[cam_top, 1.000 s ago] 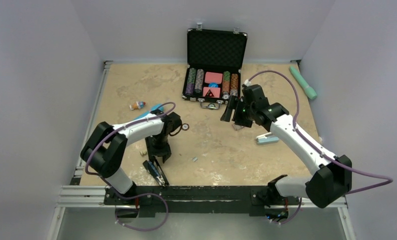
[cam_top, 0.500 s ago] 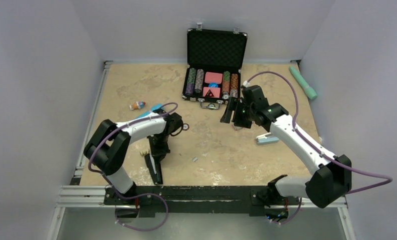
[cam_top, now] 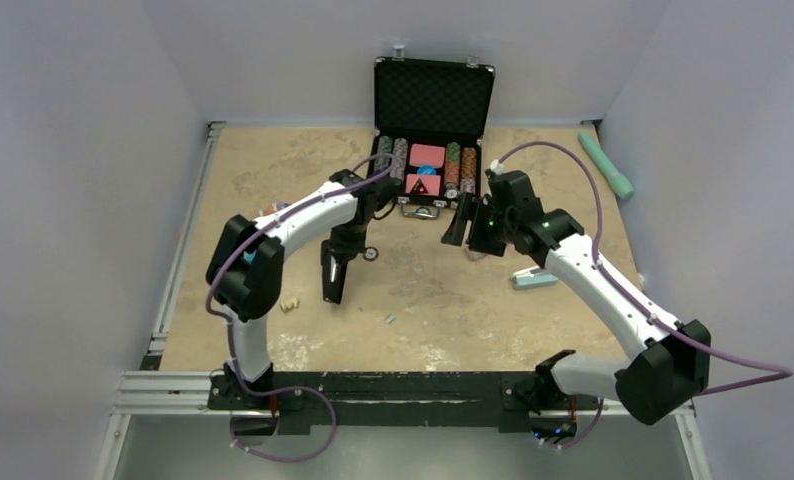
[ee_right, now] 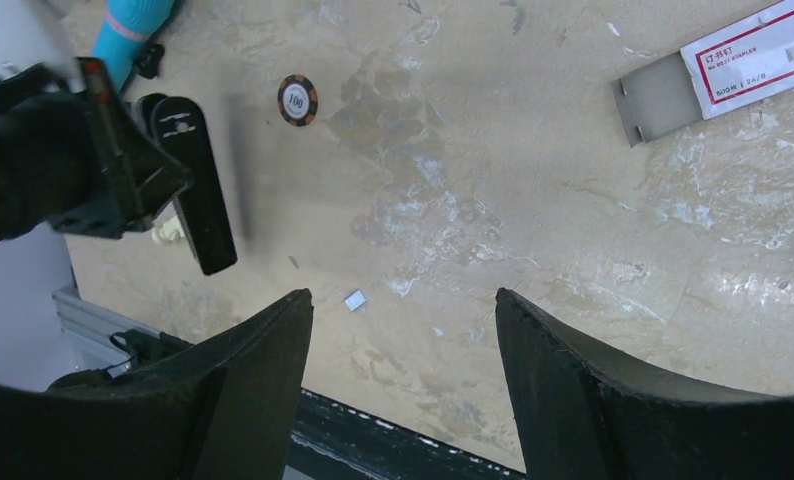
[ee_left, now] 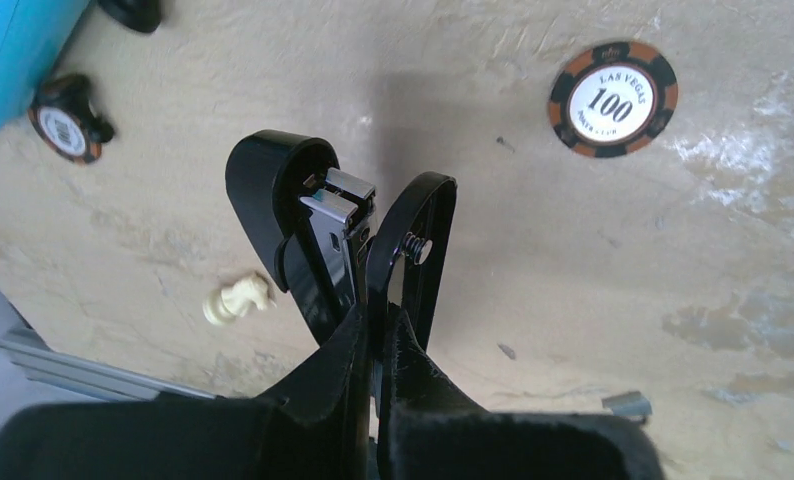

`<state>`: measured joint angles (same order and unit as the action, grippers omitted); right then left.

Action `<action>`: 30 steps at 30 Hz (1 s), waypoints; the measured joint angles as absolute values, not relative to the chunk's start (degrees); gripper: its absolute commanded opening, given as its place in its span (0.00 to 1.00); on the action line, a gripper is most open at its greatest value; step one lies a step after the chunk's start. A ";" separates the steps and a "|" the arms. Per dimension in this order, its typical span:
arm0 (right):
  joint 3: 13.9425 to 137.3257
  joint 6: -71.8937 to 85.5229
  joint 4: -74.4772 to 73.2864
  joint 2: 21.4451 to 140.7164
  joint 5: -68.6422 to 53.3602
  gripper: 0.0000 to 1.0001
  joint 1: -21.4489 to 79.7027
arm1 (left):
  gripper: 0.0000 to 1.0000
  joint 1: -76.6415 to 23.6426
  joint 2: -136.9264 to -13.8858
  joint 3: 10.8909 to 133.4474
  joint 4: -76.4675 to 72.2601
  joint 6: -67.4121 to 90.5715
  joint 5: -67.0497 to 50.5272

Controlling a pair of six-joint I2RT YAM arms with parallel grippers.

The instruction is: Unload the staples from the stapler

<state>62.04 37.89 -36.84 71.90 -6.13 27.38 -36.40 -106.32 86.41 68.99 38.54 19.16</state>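
A black stapler (cam_top: 331, 278) hangs, open end toward the back, above the table's left middle, with my left gripper (cam_top: 337, 240) shut on its middle. In the left wrist view my left gripper (ee_left: 378, 322) pinches a thin black arm of the stapler (ee_left: 278, 190), which gapes open and shows its metal magazine. The staples (cam_top: 389, 319), a tiny grey strip, lie loose on the table right of the stapler. They show at the lower right of the left wrist view as the staples (ee_left: 628, 404), and in the right wrist view as the staples (ee_right: 354, 300). My right gripper (cam_top: 461, 220) hovers open and empty, right gripper (ee_right: 403, 294).
An open poker-chip case (cam_top: 433, 100) stands at the back centre. A brown chip (ee_left: 613, 97) and a cream lump (ee_left: 236, 298) lie near the stapler. A staple box (cam_top: 533, 278) lies under the right arm. A green object (cam_top: 606, 165) sits far right.
My left gripper closed on the stapler lying near the front edge, lifted it and carried it away from the edge toward the table's middle. The right arm barely moved.
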 measured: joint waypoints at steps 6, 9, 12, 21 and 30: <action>61.65 37.89 -37.28 68.90 -5.93 0.81 27.38 | 0.00 -35.79 -115.55 88.68 67.22 31.29 19.73; 61.34 37.89 -38.13 67.44 -5.45 0.86 27.38 | 0.10 -35.33 -117.14 88.68 66.96 29.21 19.75; 61.28 37.87 -38.52 66.70 -4.97 0.87 27.38 | 0.29 -35.20 -117.23 88.77 67.09 27.81 19.70; 61.63 36.97 -40.18 66.89 -3.33 0.99 27.35 | 0.73 -35.16 -114.15 92.18 67.85 24.14 19.51; 75.77 32.60 -47.31 70.63 6.26 0.98 27.33 | 0.76 -37.65 -105.54 101.16 65.71 21.61 18.59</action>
<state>75.77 32.60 -47.31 70.63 6.26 27.33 -37.65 -105.54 101.16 65.71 21.61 18.59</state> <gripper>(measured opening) 0.986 0.763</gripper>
